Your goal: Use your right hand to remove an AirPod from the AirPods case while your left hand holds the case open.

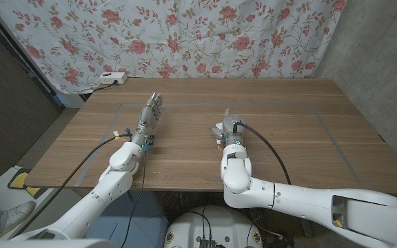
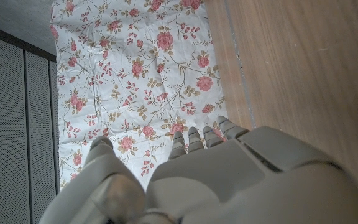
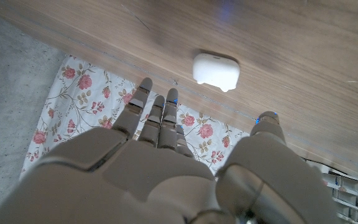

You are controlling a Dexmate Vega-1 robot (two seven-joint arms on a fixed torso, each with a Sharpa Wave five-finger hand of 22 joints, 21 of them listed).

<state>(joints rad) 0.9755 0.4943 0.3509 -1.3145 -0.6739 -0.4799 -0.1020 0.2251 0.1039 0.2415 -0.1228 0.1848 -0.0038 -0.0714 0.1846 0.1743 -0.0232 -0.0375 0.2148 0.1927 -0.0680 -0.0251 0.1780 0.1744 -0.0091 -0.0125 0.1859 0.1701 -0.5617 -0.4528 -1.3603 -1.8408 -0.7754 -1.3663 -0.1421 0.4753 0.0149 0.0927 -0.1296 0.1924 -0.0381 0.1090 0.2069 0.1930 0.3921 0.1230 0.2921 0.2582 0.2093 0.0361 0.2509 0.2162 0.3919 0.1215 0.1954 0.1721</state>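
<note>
AirPods case lies closed on the table, at roughly 9 o'clock of the right hand. Right hand and left hand both empty, fingers spread. Judged light, hard, glossy and slippery; likely best gripped across its sides, lid left free.

Head camera looks down over the wooden table; both wrist cameras sit close behind their hands; all share the floral cloth.

Matt wood table; glossy plastic case.
</note>
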